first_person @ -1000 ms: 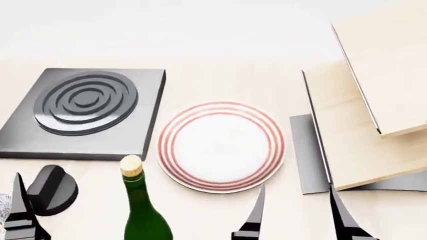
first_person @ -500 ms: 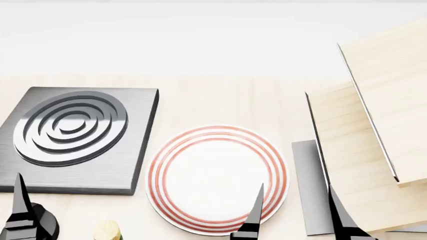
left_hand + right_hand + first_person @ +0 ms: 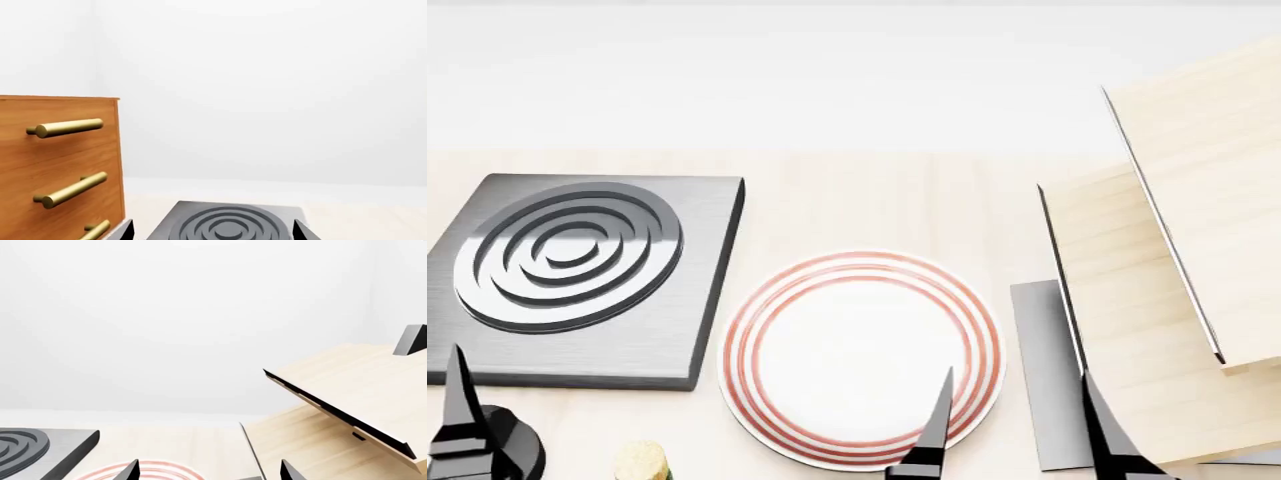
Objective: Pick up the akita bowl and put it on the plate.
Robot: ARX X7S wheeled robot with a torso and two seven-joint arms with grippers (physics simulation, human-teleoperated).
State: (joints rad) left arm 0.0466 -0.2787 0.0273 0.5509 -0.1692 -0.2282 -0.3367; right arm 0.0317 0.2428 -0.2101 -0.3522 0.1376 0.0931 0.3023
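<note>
No readable text, labels, brands or numbers for you in any view. The plate, stove burner and wooden drawer front carry only rings, grain and plain handles.
</note>
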